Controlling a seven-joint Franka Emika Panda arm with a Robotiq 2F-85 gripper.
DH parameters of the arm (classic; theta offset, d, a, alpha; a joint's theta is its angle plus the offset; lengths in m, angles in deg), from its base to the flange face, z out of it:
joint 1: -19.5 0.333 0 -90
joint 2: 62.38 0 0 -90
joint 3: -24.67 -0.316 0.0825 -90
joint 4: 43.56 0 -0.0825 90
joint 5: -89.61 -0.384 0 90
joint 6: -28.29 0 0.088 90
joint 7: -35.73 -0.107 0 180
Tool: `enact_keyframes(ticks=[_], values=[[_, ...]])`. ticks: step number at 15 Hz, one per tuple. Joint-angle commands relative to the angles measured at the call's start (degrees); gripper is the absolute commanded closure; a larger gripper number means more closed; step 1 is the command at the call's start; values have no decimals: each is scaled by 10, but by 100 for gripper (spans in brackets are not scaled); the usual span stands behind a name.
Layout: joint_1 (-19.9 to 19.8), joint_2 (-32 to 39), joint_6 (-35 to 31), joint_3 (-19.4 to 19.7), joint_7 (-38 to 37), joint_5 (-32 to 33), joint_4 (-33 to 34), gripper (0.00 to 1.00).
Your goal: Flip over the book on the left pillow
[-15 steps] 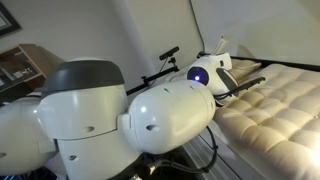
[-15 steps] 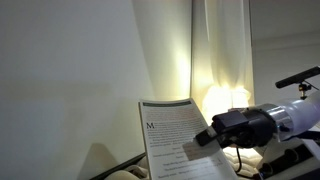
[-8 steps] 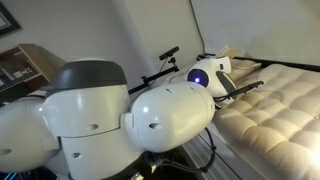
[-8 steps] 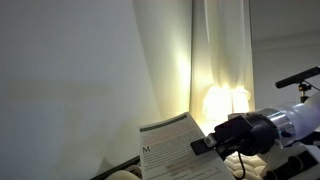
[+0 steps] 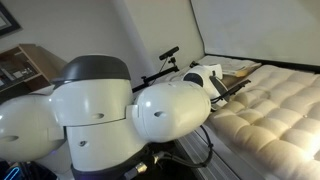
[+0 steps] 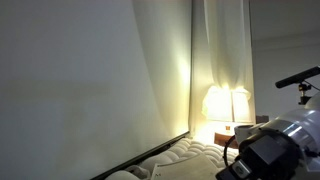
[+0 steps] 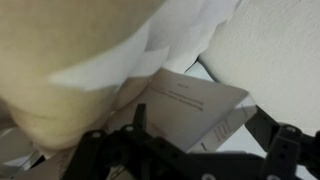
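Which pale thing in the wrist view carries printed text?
The thin flat whitish book; the plump cream pillow is plain.

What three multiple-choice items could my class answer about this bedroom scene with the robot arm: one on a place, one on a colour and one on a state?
1. In the wrist view, what lies just left of the book?
A) a cream pillow
B) a chair
C) a red box

2. What colour is the quilted mattress cover?
A) blue
B) cream
C) black

3. The lamp by the curtain is:
A) switched off
B) tipped over
C) lit

Answers:
1 A: the plump cream pillow fills the left of the wrist view beside the printed page.
2 B: the tufted cover looks cream in an exterior view.
3 C: its shade glows brightly against the curtain.
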Motion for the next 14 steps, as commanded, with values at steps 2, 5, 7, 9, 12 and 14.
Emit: enact_keyframes(ticks=[2, 5, 7, 9, 12, 14], values=[[44, -111, 0, 59, -87, 2, -71, 0], [77, -156, 0, 80, -122, 17, -111, 0], [105, -204, 0, 106, -153, 13, -129, 0], [136, -254, 0, 135, -180, 8, -143, 0], [176, -294, 0, 158, -201, 19, -150, 0], [202, -324, 0, 179, -203, 12, -145, 0]])
